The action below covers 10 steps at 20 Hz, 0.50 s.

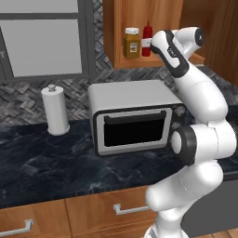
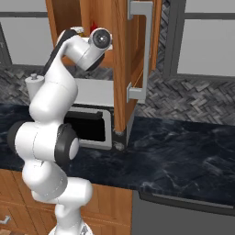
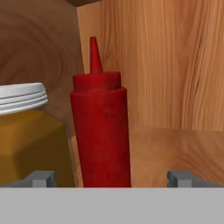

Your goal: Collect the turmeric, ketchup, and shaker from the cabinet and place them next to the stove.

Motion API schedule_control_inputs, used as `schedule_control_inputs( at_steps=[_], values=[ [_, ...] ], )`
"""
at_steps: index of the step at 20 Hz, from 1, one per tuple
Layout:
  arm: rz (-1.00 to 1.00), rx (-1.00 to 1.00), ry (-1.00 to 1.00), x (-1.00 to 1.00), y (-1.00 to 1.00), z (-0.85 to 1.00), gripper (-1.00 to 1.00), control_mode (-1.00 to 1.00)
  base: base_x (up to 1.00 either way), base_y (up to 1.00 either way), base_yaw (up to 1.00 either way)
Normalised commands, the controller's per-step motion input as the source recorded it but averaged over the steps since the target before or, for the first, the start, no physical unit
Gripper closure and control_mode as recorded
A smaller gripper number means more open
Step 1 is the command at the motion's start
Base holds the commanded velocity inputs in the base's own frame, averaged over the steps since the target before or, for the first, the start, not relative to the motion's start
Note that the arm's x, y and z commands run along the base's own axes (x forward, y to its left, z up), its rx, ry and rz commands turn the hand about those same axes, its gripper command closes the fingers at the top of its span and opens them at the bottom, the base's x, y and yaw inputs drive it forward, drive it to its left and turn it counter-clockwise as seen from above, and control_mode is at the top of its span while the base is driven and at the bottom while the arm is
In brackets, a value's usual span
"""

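The ketchup (image 3: pixel 100 131), a slim red bottle with a pointed nozzle, stands upright on the shelf of the wooden cabinet (image 3: pixel 175 144). It is straight ahead of my gripper (image 3: pixel 111 178), a little left of the middle. The gripper is open, its fingertips (image 3: pixel 41 178) wide apart and holding nothing. The turmeric (image 3: pixel 26 131), an amber jar with a white lid, stands close to the left of the bottle. From the left base view the turmeric (image 1: pixel 132 42) and ketchup (image 1: pixel 147 39) sit side by side in the cabinet (image 1: pixel 116 32), with my hand just to their right. The shaker and the stove are out of view.
A silver toaster oven (image 1: pixel 135 116) sits on the dark counter (image 1: pixel 46 162) under the cabinet. A white paper-towel roll (image 1: pixel 56 109) stands to its left. The cabinet door (image 2: pixel 137 59) hangs open to the right of my arm, its silver handle (image 2: pixel 148 50) facing out.
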Motion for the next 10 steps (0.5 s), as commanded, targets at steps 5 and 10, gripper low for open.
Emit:
schedule_control_inputs(
  at_steps=[5, 10],
  values=[
    [0.00, 0.00, 0.06, 0.10, 0.17, 0.00, -1.00, -1.00, 0.00, 0.00, 0.00],
    [0.01, 0.00, 0.04, 0.10, 0.09, 0.00, -1.00, -1.00, 0.00, 0.00, 0.00]
  ],
)
